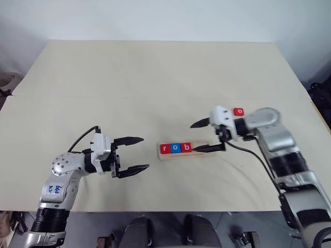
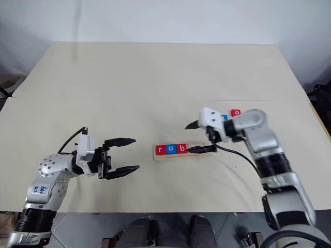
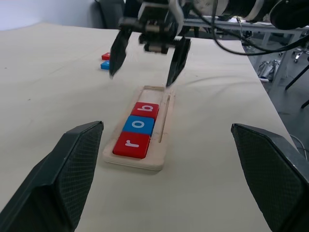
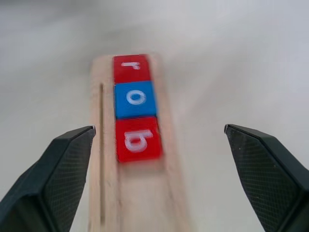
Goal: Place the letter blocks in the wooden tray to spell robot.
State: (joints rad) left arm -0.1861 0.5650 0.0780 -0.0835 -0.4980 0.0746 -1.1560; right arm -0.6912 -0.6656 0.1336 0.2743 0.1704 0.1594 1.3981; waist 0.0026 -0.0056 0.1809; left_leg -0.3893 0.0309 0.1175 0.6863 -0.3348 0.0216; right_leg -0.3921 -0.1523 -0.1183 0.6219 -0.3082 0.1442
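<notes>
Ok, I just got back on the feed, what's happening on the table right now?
The robot is spelling a word in the wooden tray. Three blocks sit in it side by side: a red r, a blue o and a red b, with the rest of the tray bare. The right claw hangs open just past the b, holding nothing. Two more blocks, a red one and a blue one, lie on the table behind the right arm. The left claw is open and empty, left of the tray.

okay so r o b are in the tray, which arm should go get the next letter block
Right, probably. The two loose blocks lie on the robot's right side of the table, beside the right arm. The right gripper is open over the wooden tray's empty end. The left gripper, also open, is across the tray from them.
</notes>
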